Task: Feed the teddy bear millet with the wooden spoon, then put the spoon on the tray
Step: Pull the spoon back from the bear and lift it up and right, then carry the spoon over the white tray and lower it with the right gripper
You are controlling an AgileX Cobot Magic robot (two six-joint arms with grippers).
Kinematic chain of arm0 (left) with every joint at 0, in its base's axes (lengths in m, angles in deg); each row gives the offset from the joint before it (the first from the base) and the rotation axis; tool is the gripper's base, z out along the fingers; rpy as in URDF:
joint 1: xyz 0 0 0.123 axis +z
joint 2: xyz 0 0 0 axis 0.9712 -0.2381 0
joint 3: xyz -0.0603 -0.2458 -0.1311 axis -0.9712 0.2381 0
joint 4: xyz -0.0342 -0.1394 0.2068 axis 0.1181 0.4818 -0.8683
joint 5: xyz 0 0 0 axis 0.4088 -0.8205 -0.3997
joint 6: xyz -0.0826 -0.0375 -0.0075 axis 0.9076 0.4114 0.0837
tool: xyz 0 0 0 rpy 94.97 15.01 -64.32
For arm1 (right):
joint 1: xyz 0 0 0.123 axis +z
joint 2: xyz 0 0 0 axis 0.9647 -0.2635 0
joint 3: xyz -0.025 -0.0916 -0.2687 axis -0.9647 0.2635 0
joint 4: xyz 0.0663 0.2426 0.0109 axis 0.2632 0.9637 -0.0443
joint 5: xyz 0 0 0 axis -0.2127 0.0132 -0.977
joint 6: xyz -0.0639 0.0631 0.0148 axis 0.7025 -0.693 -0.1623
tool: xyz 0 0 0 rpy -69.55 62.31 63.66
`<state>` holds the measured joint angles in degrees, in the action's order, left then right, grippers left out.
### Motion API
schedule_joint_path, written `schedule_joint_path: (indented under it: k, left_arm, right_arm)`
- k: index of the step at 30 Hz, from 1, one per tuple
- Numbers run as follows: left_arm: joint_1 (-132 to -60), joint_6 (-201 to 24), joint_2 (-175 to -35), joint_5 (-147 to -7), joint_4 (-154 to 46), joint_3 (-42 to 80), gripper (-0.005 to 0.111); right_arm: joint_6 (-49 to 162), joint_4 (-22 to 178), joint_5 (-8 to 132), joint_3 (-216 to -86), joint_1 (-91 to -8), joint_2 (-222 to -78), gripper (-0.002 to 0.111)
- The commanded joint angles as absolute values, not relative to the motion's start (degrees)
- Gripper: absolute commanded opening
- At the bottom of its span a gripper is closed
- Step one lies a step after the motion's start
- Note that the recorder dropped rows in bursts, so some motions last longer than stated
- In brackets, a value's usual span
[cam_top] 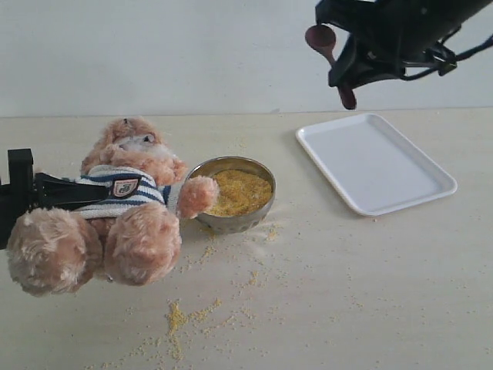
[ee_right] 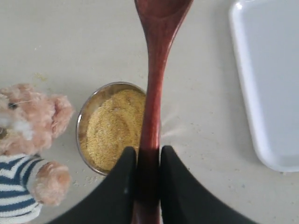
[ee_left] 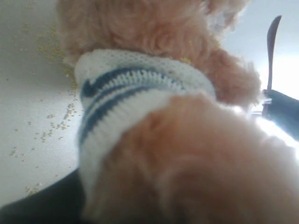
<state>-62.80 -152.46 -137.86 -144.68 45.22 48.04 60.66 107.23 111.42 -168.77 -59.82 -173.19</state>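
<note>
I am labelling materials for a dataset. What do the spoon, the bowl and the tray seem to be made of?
The spoon looks wooden: dark reddish-brown, smooth, slightly glossy, perhaps varnished. The bowl looks metal, probably steel: its grey wall is shiny and reflective. The tray is likely plastic: plain white, smooth, with rounded corners and a low rim.

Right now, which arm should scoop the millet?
Right. The right gripper clamps the spoon, raised, with the millet in its camera view; the left gripper is occupied holding the bear.
</note>
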Motion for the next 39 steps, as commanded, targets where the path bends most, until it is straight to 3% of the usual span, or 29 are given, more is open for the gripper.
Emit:
schedule_joint_path:
  k: [1, 10, 18, 35, 39]
  left_arm:
    - [-62.8, -152.9, -137.8, -146.5, 46.3, 48.2, 0.005]
    - [-62.8, -152.9, -137.8, -146.5, 46.3, 48.2, 0.005]
    - [-62.8, -153.1, -137.8, -146.5, 46.3, 48.2, 0.005]
    - [-62.8, -153.1, -137.8, -146.5, 46.3, 48.2, 0.005]
    - [-62.8, -153.1, -137.8, -146.5, 46.3, 48.2, 0.005]
  right_arm:
    - [69.6, 107.5, 108.9, -159.8, -61.4, -167.2, 0.0]
    - [74.3, 107.2, 106.1, -142.4, -61.5, -162.1, 0.0]
    - [80.8, 107.4, 91.3, -127.4, -61.5, -162.1, 0.0]
    - [89.9, 116.7, 88.7, -126.4, -61.5, -164.7, 0.0]
    - [89.9, 117.1, 81.6, -126.5, -61.5, -165.6, 0.0]
